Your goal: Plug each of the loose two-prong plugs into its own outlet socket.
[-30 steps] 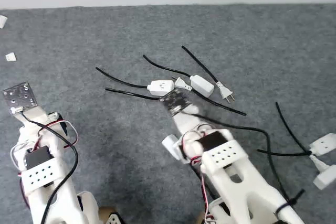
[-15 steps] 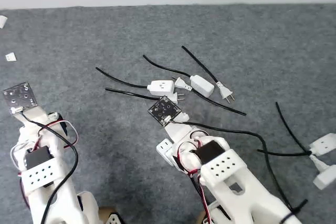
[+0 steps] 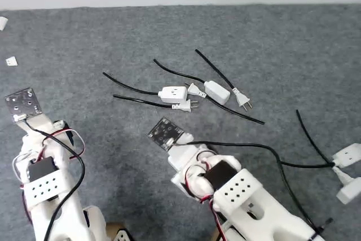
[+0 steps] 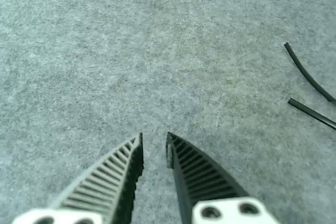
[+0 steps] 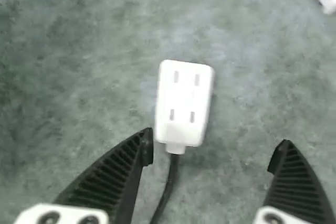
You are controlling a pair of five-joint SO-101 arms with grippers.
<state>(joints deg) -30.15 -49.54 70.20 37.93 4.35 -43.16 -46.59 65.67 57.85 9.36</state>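
Right gripper, spread wide and empty, is held over 1 outlet socket, which should be centred before clenching.

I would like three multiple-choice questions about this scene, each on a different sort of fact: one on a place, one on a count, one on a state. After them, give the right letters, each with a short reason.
1. In the right wrist view, where does the white outlet socket lie?
A. On the grey carpet, its corded end between the fingertips of the right gripper
B. Lifted off the carpet, clamped by both fingers
C. On top of a plug

2. How many slots show on the socket's face?
A. Two
B. Four
C. Six

3. In what state is the right gripper?
A. Shut on a cord
B. Shut on a plug
C. Open, gripping nothing

Answers:
1 A: the socket rests flat on the carpet and neither finger touches it.
2 B: two pairs of slots show.
3 C: the fingers stand wide apart.
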